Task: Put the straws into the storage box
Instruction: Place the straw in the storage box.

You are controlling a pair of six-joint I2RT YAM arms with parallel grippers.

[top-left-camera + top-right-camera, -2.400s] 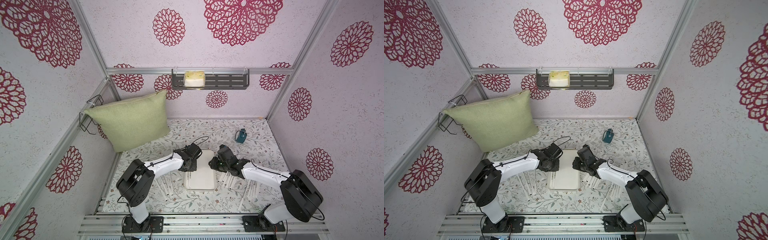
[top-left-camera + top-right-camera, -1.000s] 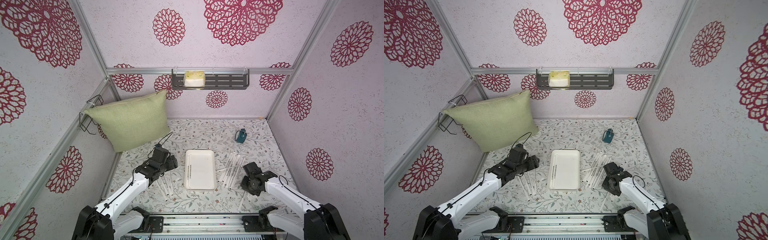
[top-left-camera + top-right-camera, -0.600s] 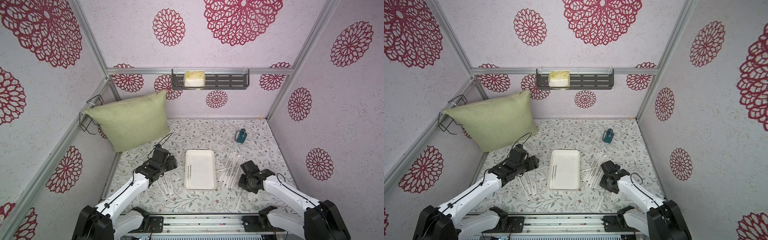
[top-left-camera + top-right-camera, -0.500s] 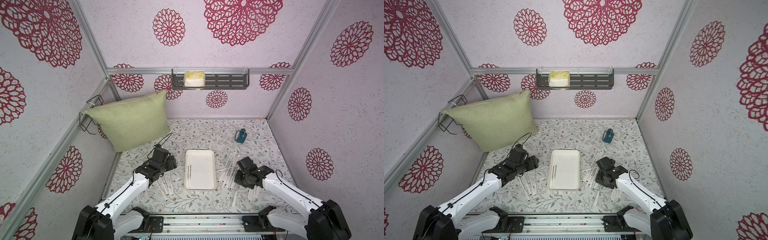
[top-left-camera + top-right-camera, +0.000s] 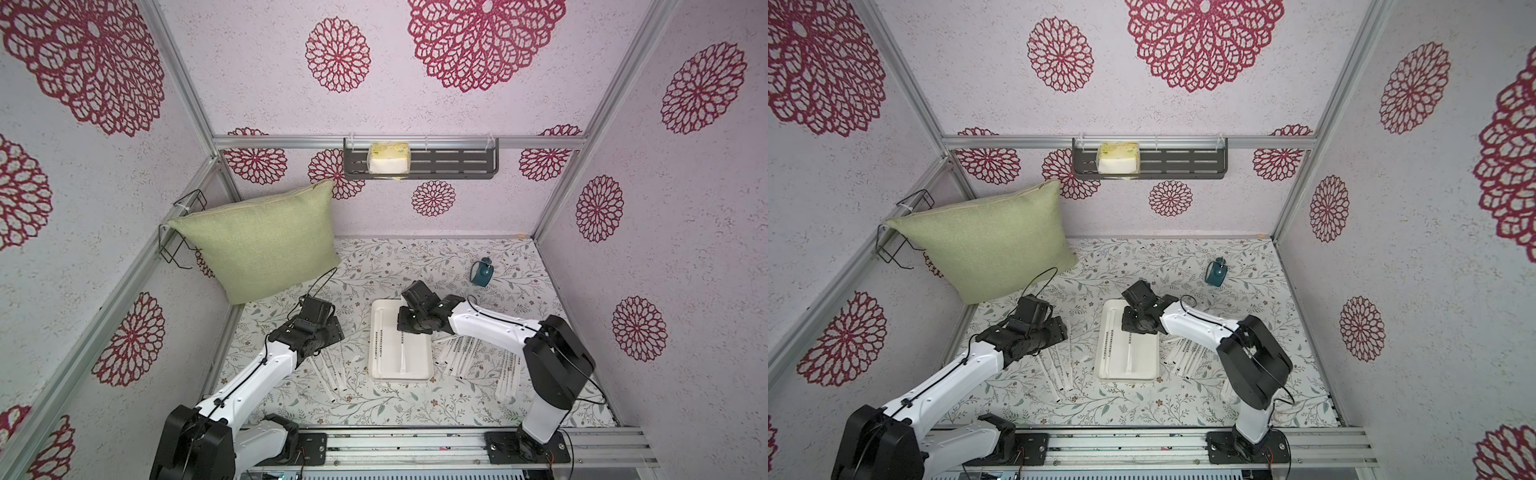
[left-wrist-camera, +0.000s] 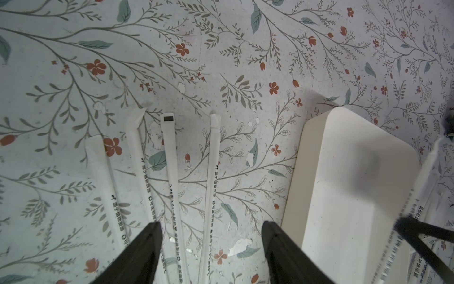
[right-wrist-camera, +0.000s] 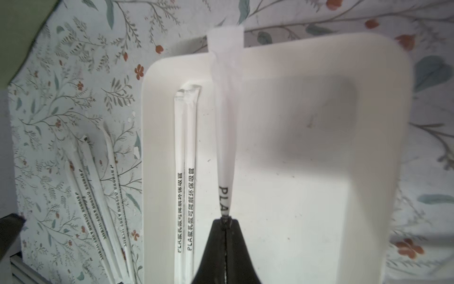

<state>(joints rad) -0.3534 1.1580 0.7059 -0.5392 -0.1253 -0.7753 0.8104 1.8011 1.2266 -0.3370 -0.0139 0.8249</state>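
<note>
The storage box (image 5: 417, 357), a shallow white tray, lies mid-table in both top views (image 5: 1144, 361). Two wrapped straws (image 7: 185, 172) lie side by side along one inner wall. My right gripper (image 7: 224, 221) hovers over the tray (image 7: 307, 147), shut on the middle of one straw (image 7: 224, 123), which reaches past the tray's rim. My left gripper (image 6: 211, 228) is open just above several straws (image 6: 169, 159) lying on the table left of the tray (image 6: 344, 184). More straws (image 5: 465, 353) lie fanned out right of the tray.
A green pillow (image 5: 266, 245) leans in the back left corner by a wire rack (image 5: 183, 232). A small teal bottle (image 5: 482, 272) stands at the back right. A dark wall shelf (image 5: 419, 164) holds a yellow sponge (image 5: 388, 158). A metal rail runs along the front.
My right gripper shut on a straw at the right-hand pile and carried it left over the tray. My left gripper stayed over the left straws, its jaws now closing.
</note>
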